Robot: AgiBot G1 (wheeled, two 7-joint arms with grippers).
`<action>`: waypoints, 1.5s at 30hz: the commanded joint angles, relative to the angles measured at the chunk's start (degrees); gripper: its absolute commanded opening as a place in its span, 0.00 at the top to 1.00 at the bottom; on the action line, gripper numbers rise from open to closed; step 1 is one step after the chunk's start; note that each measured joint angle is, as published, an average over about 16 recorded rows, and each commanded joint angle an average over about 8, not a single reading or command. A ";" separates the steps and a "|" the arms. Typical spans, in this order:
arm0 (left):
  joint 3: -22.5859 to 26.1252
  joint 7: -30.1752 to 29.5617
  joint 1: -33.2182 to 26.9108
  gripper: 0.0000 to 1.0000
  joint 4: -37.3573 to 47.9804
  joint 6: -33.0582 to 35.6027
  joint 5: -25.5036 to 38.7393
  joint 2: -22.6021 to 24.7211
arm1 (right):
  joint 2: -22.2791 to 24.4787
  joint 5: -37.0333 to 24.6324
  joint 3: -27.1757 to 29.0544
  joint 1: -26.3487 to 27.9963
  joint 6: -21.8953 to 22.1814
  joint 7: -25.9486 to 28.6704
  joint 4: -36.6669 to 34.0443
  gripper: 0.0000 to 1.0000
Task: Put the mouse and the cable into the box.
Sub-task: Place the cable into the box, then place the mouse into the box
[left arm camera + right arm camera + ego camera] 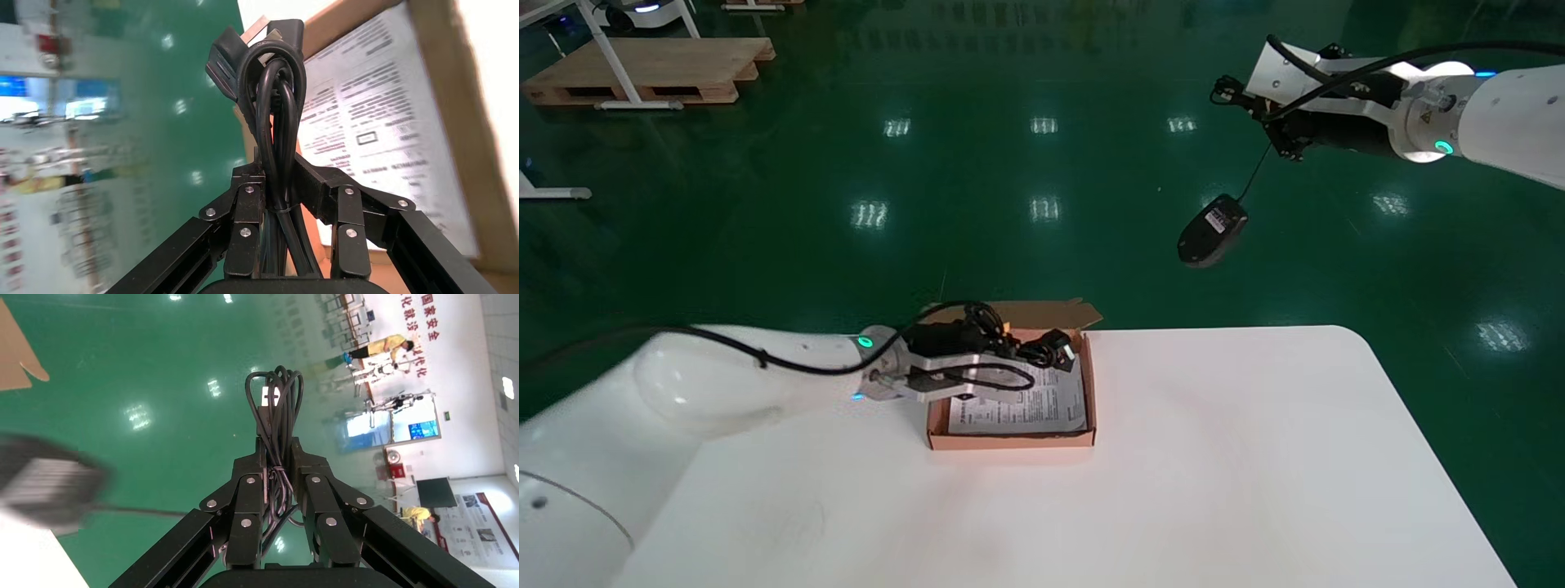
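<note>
An open cardboard box (1012,439) with a printed sheet (1026,406) in it rests at the table's far edge. Over the box's far left part my left gripper (1035,353) is shut on a bundled thick black cable (274,116) with a plug at its end. High at the far right, beyond the table, my right gripper (1238,94) is shut on the coiled mouse cord (276,410). The black mouse (1212,229) dangles from that cord in mid-air over the green floor, upside down with its label showing. It shows blurred in the right wrist view as the mouse (46,487).
The white table (1214,457) stretches right and towards me from the box. The box's flap (1042,312) stands open at its far side. Wooden pallets (650,69) and table legs lie far off on the green floor.
</note>
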 commanded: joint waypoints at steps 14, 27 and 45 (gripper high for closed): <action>14.93 -3.70 4.47 0.61 -0.86 -14.51 -5.88 1.59 | 0.00 0.00 0.00 0.00 0.00 0.00 -0.01 1.00; 18.26 -4.69 4.00 0.00 -0.66 -13.79 -7.08 1.69 | 0.01 0.02 0.01 -0.02 0.00 0.00 -0.02 1.00; 15.19 -9.17 1.02 0.00 0.34 -17.19 -8.79 -2.13 | -2.17 0.00 -0.41 -1.53 -0.22 -2.22 0.26 1.00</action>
